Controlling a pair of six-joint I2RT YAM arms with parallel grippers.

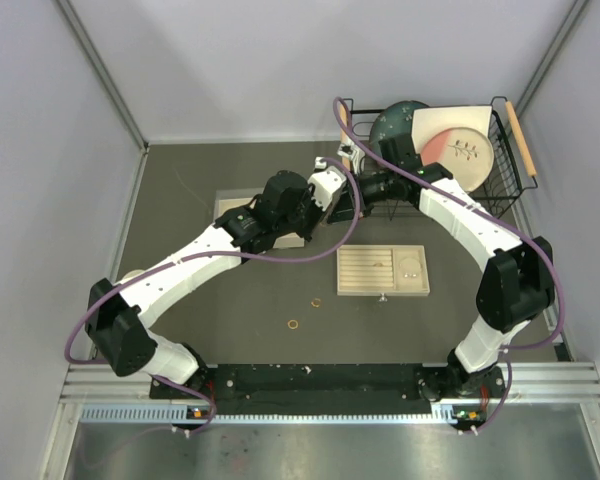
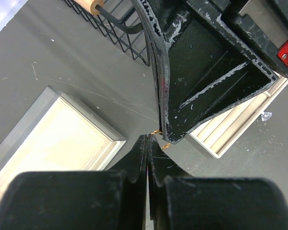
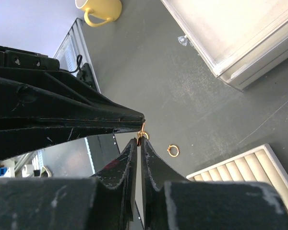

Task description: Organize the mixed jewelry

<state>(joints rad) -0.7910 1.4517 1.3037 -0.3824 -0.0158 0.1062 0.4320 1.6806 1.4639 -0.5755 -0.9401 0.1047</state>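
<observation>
A tiny gold ring [image 3: 142,133] hangs in the air between both grippers, above the table behind the beige slotted tray [image 1: 383,285]. My right gripper [image 3: 140,140] is shut on it. My left gripper [image 2: 149,138] is shut too, tip to tip with the right, and the ring [image 2: 156,132] sits at its tip. In the top view the two grippers meet near the middle back: left [image 1: 327,192], right [image 1: 352,190]. Two more gold rings [image 1: 316,301] [image 1: 293,323] lie on the table. A thin pale hoop [image 1: 410,266] lies in the tray's right compartment.
A clear box [image 1: 232,207] lies left of the grippers, partly under the left arm. A black wire basket [image 1: 510,190] with plates stands at the back right. A yellow cup [image 3: 98,9] stands at the left. A small clear knob sits on the tray's front edge.
</observation>
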